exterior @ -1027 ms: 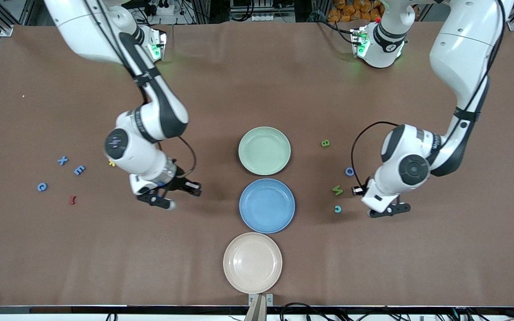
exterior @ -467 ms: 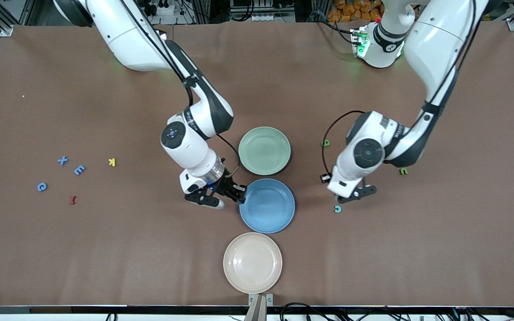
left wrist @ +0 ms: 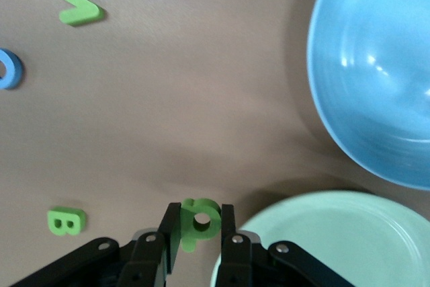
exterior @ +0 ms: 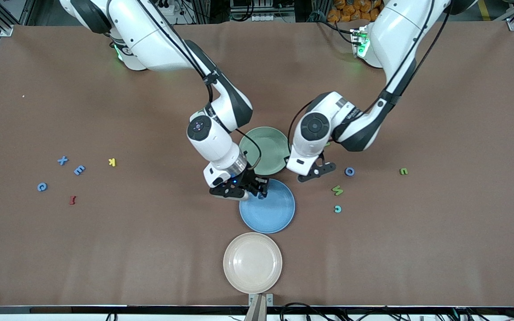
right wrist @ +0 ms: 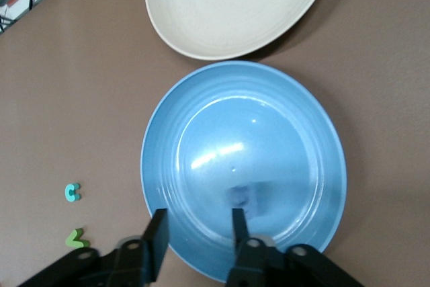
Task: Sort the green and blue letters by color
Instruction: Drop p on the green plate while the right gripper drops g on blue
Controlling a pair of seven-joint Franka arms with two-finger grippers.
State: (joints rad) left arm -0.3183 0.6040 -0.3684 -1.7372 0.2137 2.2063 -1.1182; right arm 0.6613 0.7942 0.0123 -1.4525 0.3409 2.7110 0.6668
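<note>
The left claw (left wrist: 199, 245) hangs over the rim of the green plate (exterior: 269, 154), at the plate's edge toward the left arm's end of the desk (exterior: 105, 249), and it has a green P (left wrist: 199, 222) pinched between its 2 fingers. In the left wrist view the P sits upright in the grip with the plate rim just beside it.

The right claw (right wrist: 196, 240) is over the blue plate (exterior: 272, 214), at the rim nearest the green plate, its fingers spread apart with nothing between them. A small blurred bluish patch shows on the plate floor just ahead of the fingertips; what it is cannot be told.

The green B (left wrist: 66, 221) lies on the desk by the green plate, mostly tucked under the left arm in the front view. The blue O (exterior: 350, 171), green M (exterior: 337, 190) and teal c (exterior: 337, 208) sit in a loose line toward the left arm's end, with the green E (exterior: 404, 171) well apart from them.

Toward the right arm's end lie the blue X (exterior: 62, 160), blue E (exterior: 79, 170) and blue G (exterior: 42, 187), with the yellow K (exterior: 112, 162) and dark red I (exterior: 72, 200) near them. The beige plate (exterior: 252, 263) sits nearest the front camera.
</note>
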